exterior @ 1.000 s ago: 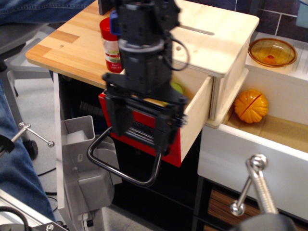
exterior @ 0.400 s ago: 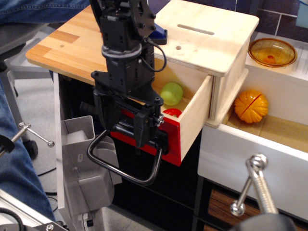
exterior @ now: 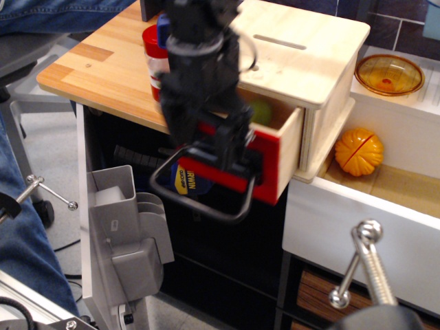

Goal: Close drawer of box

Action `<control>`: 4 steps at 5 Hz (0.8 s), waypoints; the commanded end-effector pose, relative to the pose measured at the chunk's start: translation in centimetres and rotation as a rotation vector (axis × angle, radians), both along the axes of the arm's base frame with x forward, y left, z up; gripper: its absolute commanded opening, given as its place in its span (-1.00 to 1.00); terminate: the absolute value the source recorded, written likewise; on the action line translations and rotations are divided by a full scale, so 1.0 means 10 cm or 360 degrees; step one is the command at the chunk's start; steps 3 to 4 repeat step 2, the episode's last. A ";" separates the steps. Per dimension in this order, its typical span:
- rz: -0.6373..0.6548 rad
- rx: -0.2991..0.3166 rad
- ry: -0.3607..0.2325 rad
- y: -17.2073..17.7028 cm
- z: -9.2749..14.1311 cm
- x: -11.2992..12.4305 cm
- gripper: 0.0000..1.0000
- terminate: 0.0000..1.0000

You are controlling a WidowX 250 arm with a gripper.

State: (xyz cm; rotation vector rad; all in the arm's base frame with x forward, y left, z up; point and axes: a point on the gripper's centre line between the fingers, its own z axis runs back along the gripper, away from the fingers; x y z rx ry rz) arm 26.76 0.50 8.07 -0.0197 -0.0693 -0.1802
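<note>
The box [exterior: 302,58] is pale plywood with a slot and a small hole in its top, and stands on the wooden counter. Its drawer [exterior: 285,148] sticks out a short way toward the front left. The drawer's red front panel [exterior: 267,180] carries a black loop handle [exterior: 201,205] that hangs below it. My black gripper [exterior: 210,152] comes down from above and is pressed against the red panel, fingers spread with red showing between them and holding nothing. A green ball [exterior: 260,112] shows inside the drawer behind the arm.
A red-lidded jar [exterior: 154,63] stands on the wooden counter [exterior: 96,65] left of the arm. A wide white drawer [exterior: 357,220] is open at the right with an orange ball [exterior: 358,151] inside. An amber bowl [exterior: 388,74] sits behind it. A grey bracket [exterior: 124,220] is below left.
The drawer has slid back into the box and sticks out much less. My gripper moved right and back with the red panel, and the handle went with it.
</note>
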 end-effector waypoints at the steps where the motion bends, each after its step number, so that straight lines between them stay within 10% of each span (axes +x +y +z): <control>1: 0.0020 0.0012 -0.0078 -0.03 0.16 0.47 1.00 -1.00; 2: -0.0005 0.0032 -0.0095 -0.03 0.14 0.48 1.00 1.00; 4: -0.0005 0.0032 -0.0095 -0.03 0.14 0.48 1.00 1.00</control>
